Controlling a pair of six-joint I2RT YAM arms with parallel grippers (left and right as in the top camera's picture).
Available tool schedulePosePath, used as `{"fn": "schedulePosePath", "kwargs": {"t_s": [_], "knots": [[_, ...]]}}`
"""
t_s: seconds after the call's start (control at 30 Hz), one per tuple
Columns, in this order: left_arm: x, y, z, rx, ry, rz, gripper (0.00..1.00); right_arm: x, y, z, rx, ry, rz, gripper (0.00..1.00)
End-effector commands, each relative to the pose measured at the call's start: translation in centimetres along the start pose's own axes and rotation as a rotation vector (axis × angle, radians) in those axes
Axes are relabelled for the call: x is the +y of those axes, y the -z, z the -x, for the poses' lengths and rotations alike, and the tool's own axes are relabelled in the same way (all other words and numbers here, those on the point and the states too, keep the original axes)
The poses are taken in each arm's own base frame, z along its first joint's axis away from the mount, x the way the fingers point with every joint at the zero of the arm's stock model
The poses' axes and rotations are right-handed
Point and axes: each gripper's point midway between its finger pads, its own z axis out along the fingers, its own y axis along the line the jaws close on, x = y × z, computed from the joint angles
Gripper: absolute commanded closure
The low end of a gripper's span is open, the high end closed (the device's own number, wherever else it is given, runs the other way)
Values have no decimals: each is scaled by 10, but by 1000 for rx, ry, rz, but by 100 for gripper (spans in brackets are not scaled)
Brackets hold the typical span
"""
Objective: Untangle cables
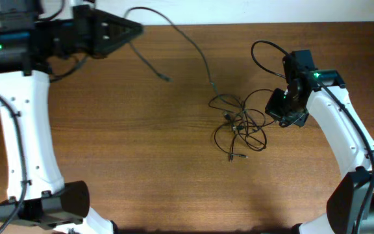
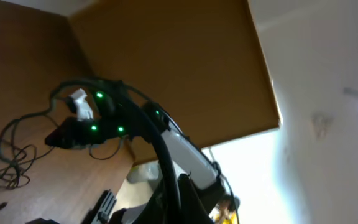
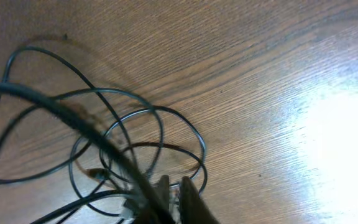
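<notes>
On the table (image 1: pixel 141 149), right of centre, the cables (image 1: pixel 239 123) lie tangled. My right claw (image 3: pixel 176 191) sits at the heap's right edge, fingers nipped together on a strand. My left claw (image 1: pixel 137 28), far back left, is pinched shut on one long strand.

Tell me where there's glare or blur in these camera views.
Right wrist view: white glare on the table at right, closest cable strand blurred. Left wrist view: soft overall, right side washed out. Overhead view: even light, cables sharp.
</notes>
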Motion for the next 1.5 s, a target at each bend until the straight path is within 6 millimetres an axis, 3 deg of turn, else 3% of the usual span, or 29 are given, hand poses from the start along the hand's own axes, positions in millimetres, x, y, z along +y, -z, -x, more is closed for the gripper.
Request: {"fn": "schedulePosePath", "kwargs": {"t_s": [0.0,0.07,0.17,0.27,0.4,0.5,0.53,0.63,0.67,0.8,0.9,0.97,1.47], "knots": [[-7,29,7,-73,4,19,100,-5,-2,3,-15,9,-32,80],[-4,45,13,-117,6,39,100,-5,-2,2,-14,9,-31,73],[-3,55,15,-144,-5,52,100,1,-2,-1,6,10,1,42],[0,50,11,-137,-3,62,100,18,-1,-5,37,42,96,27],[18,30,2,-116,43,150,100,59,8,-16,94,193,329,8],[38,13,-8,-84,56,258,100,96,29,-32,142,361,593,4],[53,2,-15,-61,68,348,100,113,43,-38,163,397,719,3],[58,-19,-25,-8,54,387,100,125,55,-42,172,425,814,1],[54,-34,-31,29,34,370,100,129,58,-43,153,483,846,1],[39,-62,-41,81,73,296,100,136,59,-53,108,641,871,2],[2,-74,-45,139,112,105,100,145,60,-62,114,676,880,1],[-21,-75,-41,171,99,0,100,152,61,-65,100,706,892,1],[-53,-77,-16,137,298,-19,100,191,82,-41,-94,776,1000,1]]}}
